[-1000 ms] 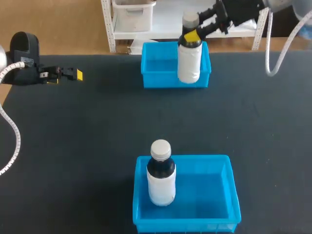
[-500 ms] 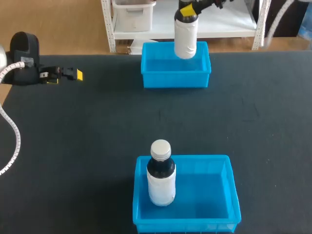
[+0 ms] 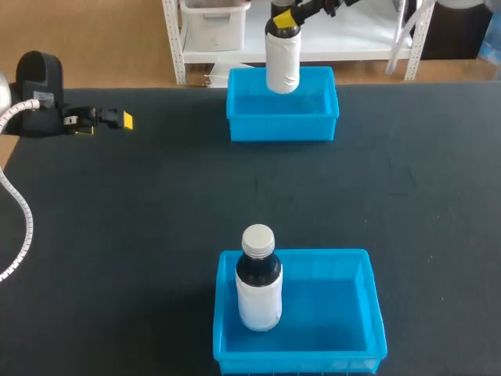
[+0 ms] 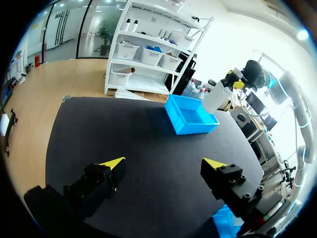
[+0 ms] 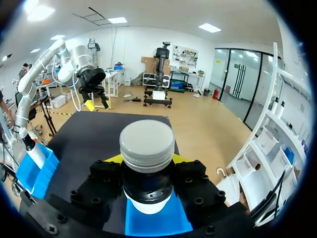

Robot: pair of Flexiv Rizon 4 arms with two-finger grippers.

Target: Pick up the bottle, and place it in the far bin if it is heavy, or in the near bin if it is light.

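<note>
A white bottle with a dark neck and grey cap hangs upright over the back middle of the far blue bin, clear of its floor. My right gripper is shut on its neck; in the right wrist view the cap sits between the yellow fingertips, with the far bin under it. A second, similar bottle stands in the left part of the near blue bin. My left gripper rests open at the table's left edge, holding nothing.
The dark table lies bare between the two bins. From the left wrist, the far bin and the raised bottle are far ahead across the table.
My right arm has carried the raised bottle back and to the left above the far bin. The left arm and the near bin's bottle have not moved.
</note>
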